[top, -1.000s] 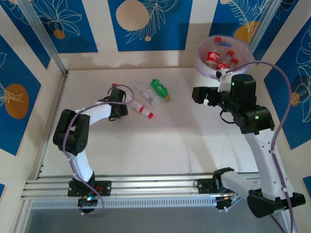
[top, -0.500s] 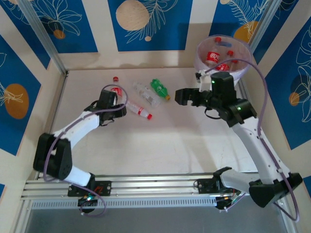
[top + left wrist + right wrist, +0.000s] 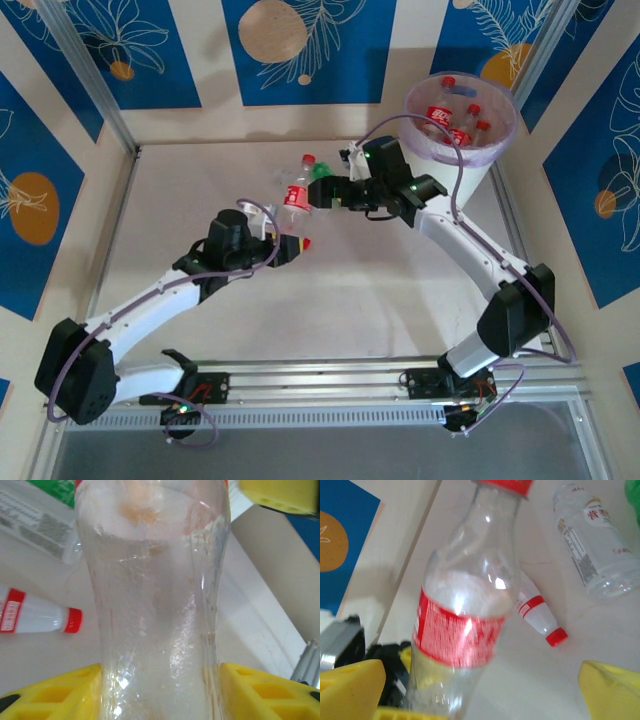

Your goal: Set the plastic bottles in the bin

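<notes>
**Bottle pinched low by left gripper; right gripper spread at the label**

- Location: the bottle stands nearly upright, lifted above mid-table, red cap on top, well apart from the bin at the far right corner. The bin holds several red-labelled bottles.
- Handling (judged): clear, thin-walled and apparently empty, so it should be light. The walls are likely soft enough to dent under a hard squeeze and slick to hold. The narrowed waist below the label is the natural hold, and the neck under the cap looks stiffest.
- Left claw: yellow fingers are pressed against either side of the lower body, pinching it near the base.
- Right claw: jaws are wide apart, one on each side of the labelled section, touching nothing. This looks like a hand-over setup.
- Pose: the left arm is stretched diagonally forward. The right arm reaches across toward centre, wrist level with the label.
- On the table: a small bottle, a clear bottle and a green bottle.
</notes>
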You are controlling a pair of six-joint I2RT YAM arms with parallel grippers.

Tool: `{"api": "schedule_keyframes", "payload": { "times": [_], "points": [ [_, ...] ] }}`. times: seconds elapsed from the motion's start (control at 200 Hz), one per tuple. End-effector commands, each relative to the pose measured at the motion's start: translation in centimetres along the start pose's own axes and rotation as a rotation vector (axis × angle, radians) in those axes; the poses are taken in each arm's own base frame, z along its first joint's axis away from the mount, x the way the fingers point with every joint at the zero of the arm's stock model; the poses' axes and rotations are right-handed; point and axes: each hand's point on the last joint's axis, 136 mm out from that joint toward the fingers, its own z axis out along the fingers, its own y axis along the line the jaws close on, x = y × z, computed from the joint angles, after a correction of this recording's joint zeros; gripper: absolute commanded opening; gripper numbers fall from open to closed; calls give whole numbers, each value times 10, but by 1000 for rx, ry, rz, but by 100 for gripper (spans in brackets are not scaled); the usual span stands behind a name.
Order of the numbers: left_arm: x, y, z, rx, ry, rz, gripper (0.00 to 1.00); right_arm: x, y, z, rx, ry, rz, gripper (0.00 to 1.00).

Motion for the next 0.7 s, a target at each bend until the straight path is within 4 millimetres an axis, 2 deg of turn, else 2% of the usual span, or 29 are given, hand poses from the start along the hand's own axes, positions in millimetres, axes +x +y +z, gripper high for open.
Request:
{"api": "schedule_keyframes", "payload": {
  "times": [0.0,0.145,0.275,0.455,0.695],
  "points": [
    [-7,-25,4,106,-47,30,44,-18,20,4,-101,-30,22,99],
    [-10,-36,10,143,-75,28,44,-21,10,20,-98,-12,56,100],
    [-12,-37,15,139,-67,34,44,-24,10,21,-119,-16,60,86],
    [-14,-41,21,159,-68,35,44,-31,10,18,-122,-33,53,72],
    [-22,-46,16,160,-94,40,48,-37,10,11,-130,-52,42,62]
  ]
}}
